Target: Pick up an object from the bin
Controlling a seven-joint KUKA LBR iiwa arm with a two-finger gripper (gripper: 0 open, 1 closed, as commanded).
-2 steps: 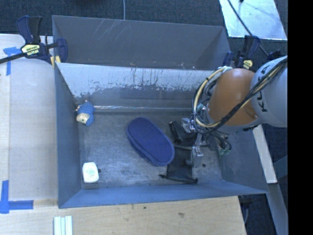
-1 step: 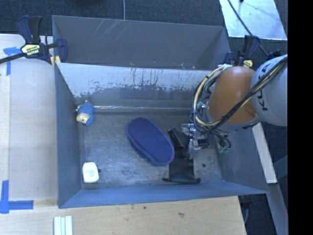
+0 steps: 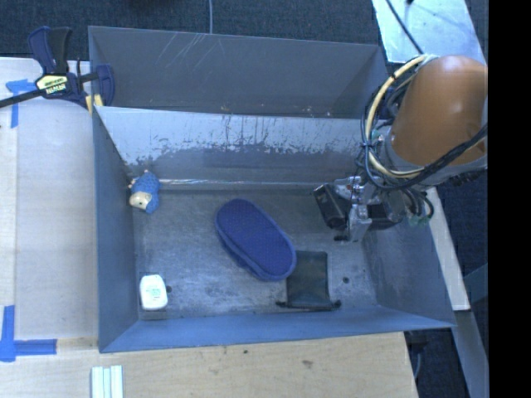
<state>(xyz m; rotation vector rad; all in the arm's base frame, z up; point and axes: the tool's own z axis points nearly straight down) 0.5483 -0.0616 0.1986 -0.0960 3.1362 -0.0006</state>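
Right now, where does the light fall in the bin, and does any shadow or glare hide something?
Camera view: the bin's back wall is the brightest part, its floor dimmer; the dark flat pad by the front wall nearly merges with the shade; the blue oval case, the small white block and the claw stand out; no glare hides anything.

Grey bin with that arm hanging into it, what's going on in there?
A robot arm reaches in from the right, and its gripper hangs low at the right side of the grey bin, over bare floor. It holds nothing that shows. Nearest to it are a dark flat pouch and a blue oval case in the middle. A small white thing and a small blue and tan thing lie by the left wall. Nothing has been picked yet.
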